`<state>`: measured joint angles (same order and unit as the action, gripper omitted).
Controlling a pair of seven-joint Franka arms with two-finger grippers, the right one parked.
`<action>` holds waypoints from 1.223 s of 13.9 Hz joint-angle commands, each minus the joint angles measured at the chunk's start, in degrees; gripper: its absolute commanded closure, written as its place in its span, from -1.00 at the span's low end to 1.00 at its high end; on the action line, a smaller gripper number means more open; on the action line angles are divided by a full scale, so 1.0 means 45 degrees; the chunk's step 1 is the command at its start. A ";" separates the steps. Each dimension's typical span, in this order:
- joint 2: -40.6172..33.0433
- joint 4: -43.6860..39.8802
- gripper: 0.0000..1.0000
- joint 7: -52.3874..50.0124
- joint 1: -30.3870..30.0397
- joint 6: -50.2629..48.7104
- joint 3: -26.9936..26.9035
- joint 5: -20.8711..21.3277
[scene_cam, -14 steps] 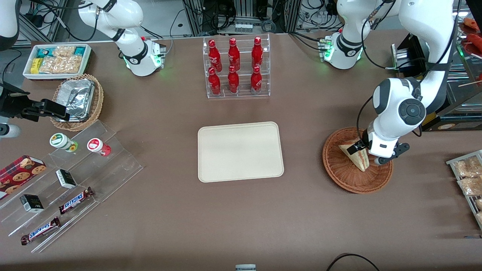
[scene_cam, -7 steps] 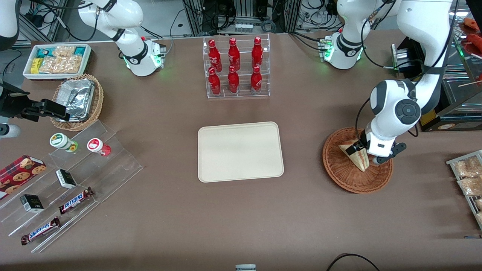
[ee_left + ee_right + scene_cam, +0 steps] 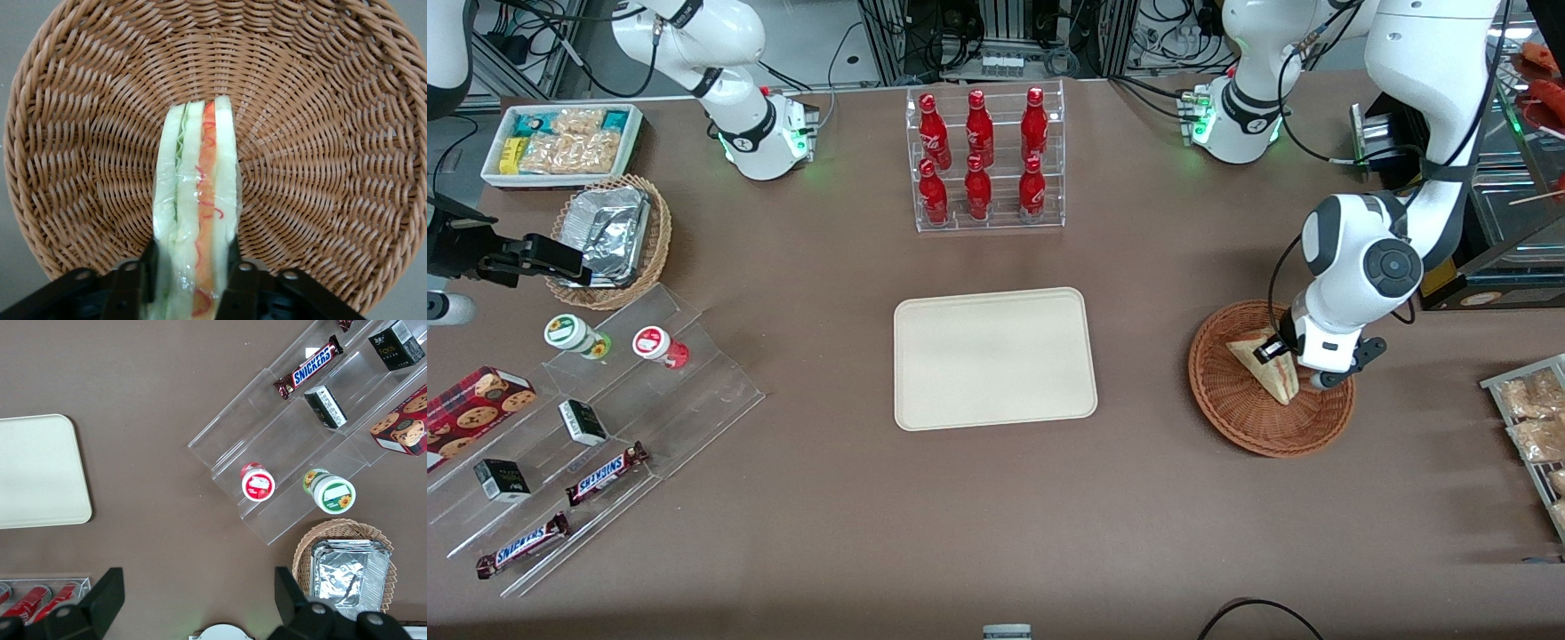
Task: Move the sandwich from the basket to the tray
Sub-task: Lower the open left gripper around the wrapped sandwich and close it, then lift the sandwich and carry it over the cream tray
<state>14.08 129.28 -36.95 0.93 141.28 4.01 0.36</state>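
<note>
Gripping the sandwich (image 3: pixel 195 220) between its two dark fingers (image 3: pixel 241 283), the claw (image 3: pixel 1288 360) sits low over the reddish-brown basket (image 3: pixel 1232 404) at the working arm's end of the surface (image 3: pixel 996 516). The wedge (filling layers showing on its edge) lies inside the basket, well apart from the cream tray (image 3: pixel 994 357).

Six red bottles (image 3: pixel 983 160) stand in a clear rack; Snickers bars (image 3: pixel 607 473) lie on acrylic steps.
</note>
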 commanded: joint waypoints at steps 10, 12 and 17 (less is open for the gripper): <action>0.0582 -0.4390 1.00 0.2056 0.1155 -0.5320 0.0125 0.0017; 0.0700 -0.4666 1.00 0.2137 0.2266 -0.5360 0.0125 0.0152; 0.1848 -0.6126 1.00 0.2079 0.4240 -0.5379 0.0144 0.0114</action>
<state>18.90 107.12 -27.92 16.66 118.45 5.20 0.43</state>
